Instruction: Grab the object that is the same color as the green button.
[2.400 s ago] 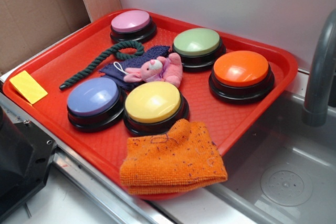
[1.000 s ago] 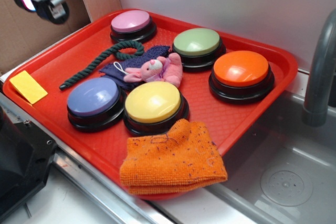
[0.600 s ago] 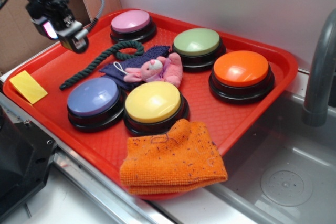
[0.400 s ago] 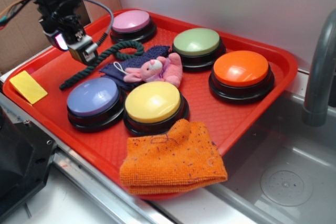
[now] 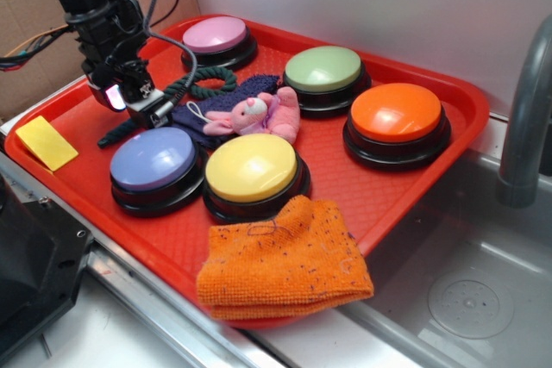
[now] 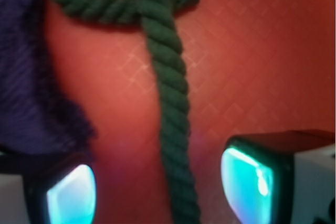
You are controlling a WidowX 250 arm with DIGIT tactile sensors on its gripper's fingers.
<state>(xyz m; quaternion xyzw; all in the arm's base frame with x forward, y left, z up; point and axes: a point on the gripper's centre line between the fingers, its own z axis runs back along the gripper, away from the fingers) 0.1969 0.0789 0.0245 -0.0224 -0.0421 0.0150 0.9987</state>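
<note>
The dark green twisted rope (image 5: 205, 85) lies on the red tray (image 5: 86, 101) at the back left, its loop toward the pink button. The pale-green domed button (image 5: 323, 69) stands at the tray's back. My gripper (image 5: 136, 103) is low over the middle of the rope, mostly hiding that stretch. In the wrist view the rope (image 6: 170, 103) runs straight between the two fingers. The gripper (image 6: 160, 187) is open, with a pad on each side of the rope and a gap to each.
A dark blue knitted cloth (image 5: 233, 96) (image 6: 26, 66) lies right beside the rope, under a pink plush rabbit (image 5: 263, 114). Pink (image 5: 216, 36), blue (image 5: 153, 161), yellow (image 5: 252, 168) and orange (image 5: 397, 114) buttons stand around. An orange rag (image 5: 285, 260) hangs over the front rim. A yellow card (image 5: 45, 142) lies at the left.
My gripper came in from the upper left and dropped down and to the right onto the rope's middle. Nothing on the tray has moved.
</note>
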